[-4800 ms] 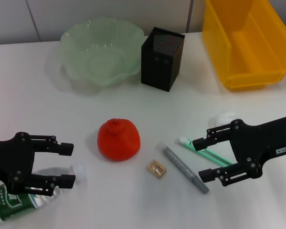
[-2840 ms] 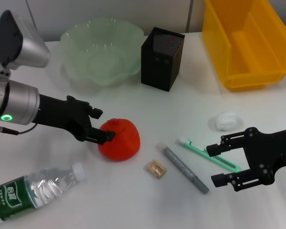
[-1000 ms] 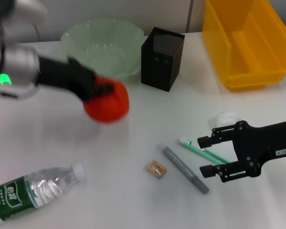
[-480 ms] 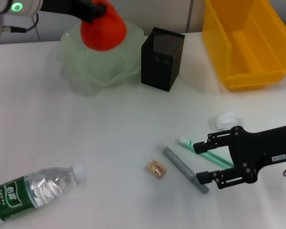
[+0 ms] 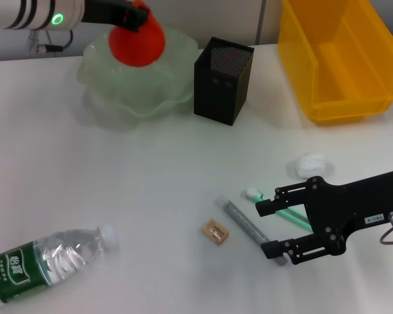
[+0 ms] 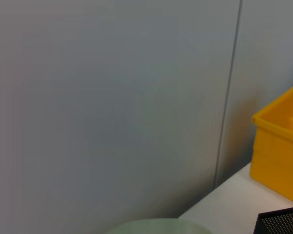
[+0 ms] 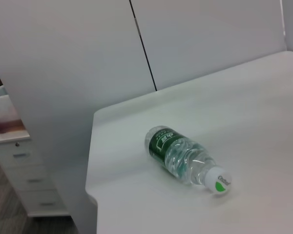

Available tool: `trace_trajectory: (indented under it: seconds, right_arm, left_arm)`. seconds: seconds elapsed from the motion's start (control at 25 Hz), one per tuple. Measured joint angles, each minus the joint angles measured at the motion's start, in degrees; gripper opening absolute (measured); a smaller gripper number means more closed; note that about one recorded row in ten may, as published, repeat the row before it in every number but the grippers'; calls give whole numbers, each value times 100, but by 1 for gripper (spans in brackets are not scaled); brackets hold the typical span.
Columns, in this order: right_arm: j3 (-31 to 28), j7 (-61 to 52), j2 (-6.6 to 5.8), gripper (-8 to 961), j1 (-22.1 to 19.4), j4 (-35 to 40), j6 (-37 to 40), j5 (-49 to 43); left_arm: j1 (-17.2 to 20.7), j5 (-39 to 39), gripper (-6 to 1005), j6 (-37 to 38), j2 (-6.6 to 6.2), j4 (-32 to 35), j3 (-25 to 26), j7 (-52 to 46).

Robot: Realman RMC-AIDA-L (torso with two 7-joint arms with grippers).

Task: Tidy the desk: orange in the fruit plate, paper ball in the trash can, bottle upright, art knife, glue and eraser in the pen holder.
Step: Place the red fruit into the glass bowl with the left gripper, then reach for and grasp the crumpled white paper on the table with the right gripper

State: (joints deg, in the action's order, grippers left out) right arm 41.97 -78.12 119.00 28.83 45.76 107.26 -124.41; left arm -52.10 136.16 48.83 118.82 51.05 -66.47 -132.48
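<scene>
Red-orange orange [image 5: 137,40], pale green plate [image 5: 136,85], yellow bin [image 5: 340,59].

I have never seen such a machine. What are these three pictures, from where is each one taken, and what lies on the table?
This is a robot with two arms, each ending in a gripper, tidying a desk. The large picture comes from a camera on its head, looking down. The left gripper holds the orange above the pale green fruit plate. The right gripper is open, low over the grey glue stick and the green art knife. Also on the table: the black pen holder, the yellow trash can, the white paper ball, the small eraser and the bottle, lying on its side. The other two pictures come from cameras on the wrists: the left one sees mostly wall, the right one sees that bottle across the table.
</scene>
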Motion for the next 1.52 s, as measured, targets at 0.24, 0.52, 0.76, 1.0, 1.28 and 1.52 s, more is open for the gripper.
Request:
trace_trajectory:
  seconds: [0.24,0.52,0.76,1.0,1.28,1.52]
  right_arm:
    - [4,73,0,686,49,-103,-30,59]
    - [4,94,0,685,79,-111,-82,70]
    - [-54,90,0,684,127,-129,-88,83]
    - [-81,-391,-6,683,101,259,-160,82]
    - [68,-2012,-5,682,82,1672,-186,-193]
    - [672,-3686,-16,681,404,2940,-210,-1469]
  left_arm:
    - [-24,-38,172,-42,24,-17,-104,-36]
    - [-13,-64,267,-104,27,-14,-112,-34]
    - [265,-307,614,33,-13,351,-112,135]
    - [1487,-2243,817,2030,-98,1705,249,1731]
    - [2821,-3520,840,4634,-100,1874,930,3167]
    - [3475,-3681,838,5659,-92,1671,1203,3894]
